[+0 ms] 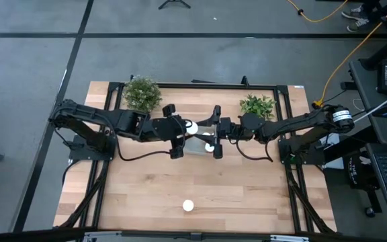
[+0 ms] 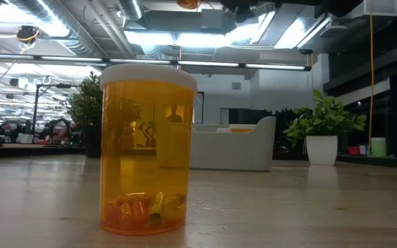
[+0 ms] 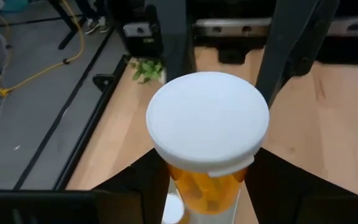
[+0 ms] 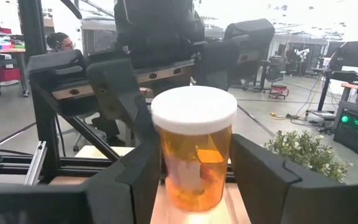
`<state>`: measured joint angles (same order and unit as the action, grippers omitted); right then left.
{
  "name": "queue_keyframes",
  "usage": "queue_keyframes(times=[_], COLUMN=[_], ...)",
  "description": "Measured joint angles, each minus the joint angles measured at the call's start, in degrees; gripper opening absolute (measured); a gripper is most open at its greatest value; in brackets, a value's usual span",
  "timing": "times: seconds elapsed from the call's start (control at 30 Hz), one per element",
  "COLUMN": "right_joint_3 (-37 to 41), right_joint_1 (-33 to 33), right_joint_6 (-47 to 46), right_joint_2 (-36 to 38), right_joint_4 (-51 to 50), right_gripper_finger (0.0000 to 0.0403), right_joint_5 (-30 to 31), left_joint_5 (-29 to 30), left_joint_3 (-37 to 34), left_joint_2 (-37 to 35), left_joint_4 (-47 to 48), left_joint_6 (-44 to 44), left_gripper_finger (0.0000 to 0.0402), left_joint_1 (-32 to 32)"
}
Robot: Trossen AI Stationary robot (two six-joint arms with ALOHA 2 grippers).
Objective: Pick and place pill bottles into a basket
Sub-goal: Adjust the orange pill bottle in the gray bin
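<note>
- Left gripper (image 1: 181, 138) pinches a pill bottle (image 3: 207, 134) between its two dark fingers, gripping the amber body just under the white cap; in the high view that cap shows at the gripper's tip, over the back-left edge of the basket (image 1: 199, 145).
- Right gripper (image 1: 215, 131) likewise clamps the same pill bottle (image 4: 194, 144), one finger on each side of the amber body and the cap standing clear above them. In the high view its cap sits between the two grippers' tips.
- Both arms meet at the counter's middle, tip to tip, with the pale basket between and under them. The bottle still hangs well above the basket's rim.
- Step in hand, as I judge it: the right arm is handing the bottle over to the left and has not yet let go.
- Next move calls for the left gripper to keep hold of the bottle, then the right fingers spread and that arm backed straight off so it does not drag the bottle or bump the other arm, which is very near.
- One more pill bottle (image 1: 189, 206) stands upright well apart on the wooden counter (image 1: 247, 195), near the front edge; the low view shows it close up with capsules at its bottom.
- Two potted plants (image 1: 142, 93) stand at the counter's back edge, behind the arms.
</note>
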<state>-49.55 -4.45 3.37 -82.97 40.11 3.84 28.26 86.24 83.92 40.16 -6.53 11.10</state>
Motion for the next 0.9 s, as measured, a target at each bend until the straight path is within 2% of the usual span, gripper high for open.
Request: queue_keyframes(times=[0.3, 0.6, 0.9], right_joint_3=[0.1, 0.1, 0.1], right_joint_1=[0.1, 0.5, 0.5], right_joint_6=[1.5, 4.9, 5.9], right_joint_2=[1.4, 11.4, 19.4], right_joint_4=[-3.1, -16.8, -28.0], right_gripper_finger=[0.0193, 0.0194, 0.0194], right_joint_5=[-0.2, 2.9, 4.1], left_joint_5=[1.8, 2.7, 2.3], left_joint_3=[0.0, -1.8, -10.2], left_joint_2=[-0.2, -0.1, -0.1], left_joint_4=[2.0, 1.0, -15.9], left_joint_6=[-0.3, -1.7, -3.1], left_gripper_finger=[0.0177, 0.0177, 0.0177], left_joint_1=[0.0, -2.0, -2.6])
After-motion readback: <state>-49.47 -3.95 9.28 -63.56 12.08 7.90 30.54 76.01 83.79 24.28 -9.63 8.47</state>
